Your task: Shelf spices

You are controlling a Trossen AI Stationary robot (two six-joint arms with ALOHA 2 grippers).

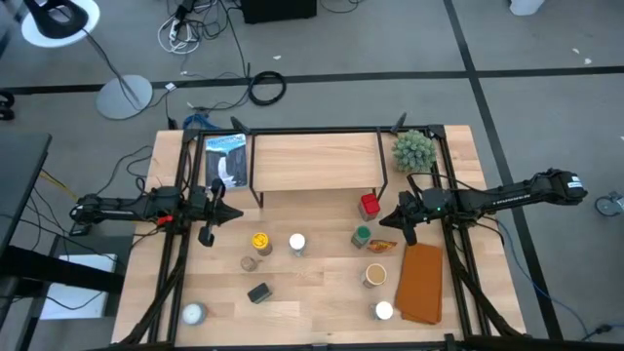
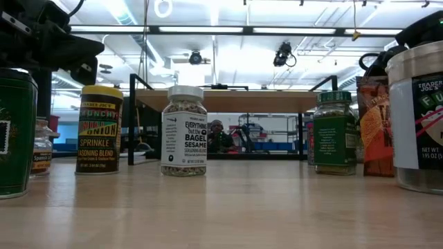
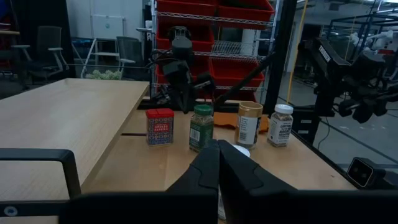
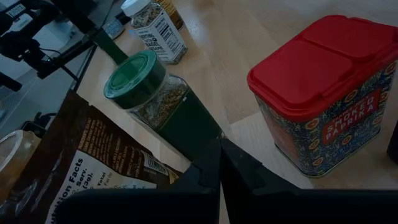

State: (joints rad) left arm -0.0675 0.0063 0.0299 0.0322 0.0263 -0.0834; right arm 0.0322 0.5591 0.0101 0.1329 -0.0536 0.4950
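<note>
In front of the shelf [image 1: 314, 161], both grippers closed and empty, right gripper [image 1: 388, 223] beside red box [image 1: 370, 205], left gripper [image 1: 207, 234] over bare table.

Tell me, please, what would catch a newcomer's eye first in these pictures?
Probably the red tin, standing on the table just in front of the empty shelf, close to the right gripper, whose fingers are shut. Next, the scattered jars, such as the yellow-lidded jar by the left gripper.
</note>
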